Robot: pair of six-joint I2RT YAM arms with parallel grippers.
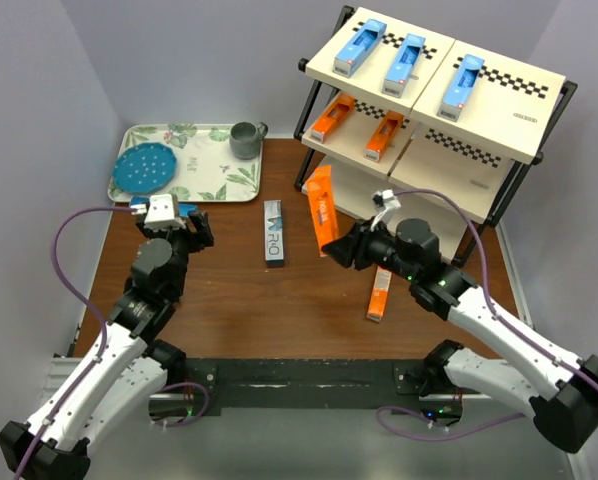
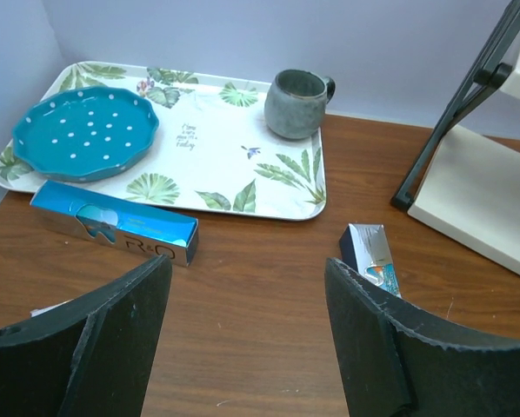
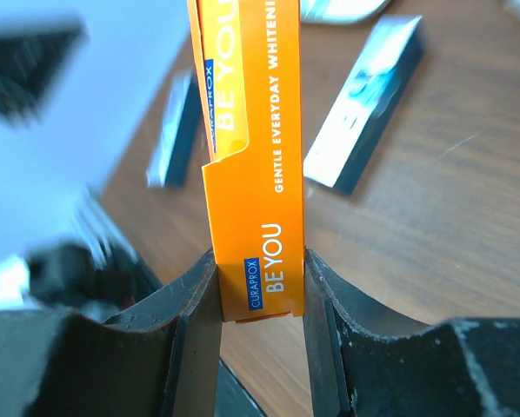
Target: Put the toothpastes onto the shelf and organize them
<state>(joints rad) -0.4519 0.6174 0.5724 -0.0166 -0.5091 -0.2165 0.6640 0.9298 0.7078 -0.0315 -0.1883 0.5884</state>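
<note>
Toothpaste boxes are split between the shelf (image 1: 499,120) and the wooden table (image 1: 279,310). The shelf stands at the far right corner with its boards sloping. Three light blue boxes (image 1: 403,64) lie side by side on its top tier. Two orange boxes (image 1: 332,117) lie on the middle tier, toward its left end.

The right gripper (image 1: 334,245) pinches an orange Curaprox box (image 1: 322,208) by its lower end, with the jaws pressed against two opposite faces. The box stands nearly upright with a slight lean, just in front of the left end of the shelf's lowest tier. In the right wrist view the words "BE YOU" run up its face. Its lower end is held clear of the wood.

A grey-and-teal box (image 1: 274,232) lies flat near the middle of the table, between the two grippers, its length running from the near edge toward the far edge. A second orange box (image 1: 379,293) lies flat right of centre, just beside the right arm. A teal-blue box (image 2: 114,224) lies flat on the wood just beside the near rim of the leaf-patterned tray (image 2: 225,122), which sits at the far left corner. The tray carries a blue dotted plate (image 2: 84,130) and an upright grey mug (image 2: 296,102).

The left gripper (image 2: 247,287) hangs well above the table toward the left edge, jaws spread wide with only bare wood between them. The teal-blue box lies ahead of its left finger, and one end of the grey-and-teal box lies just beyond its right finger.
</note>
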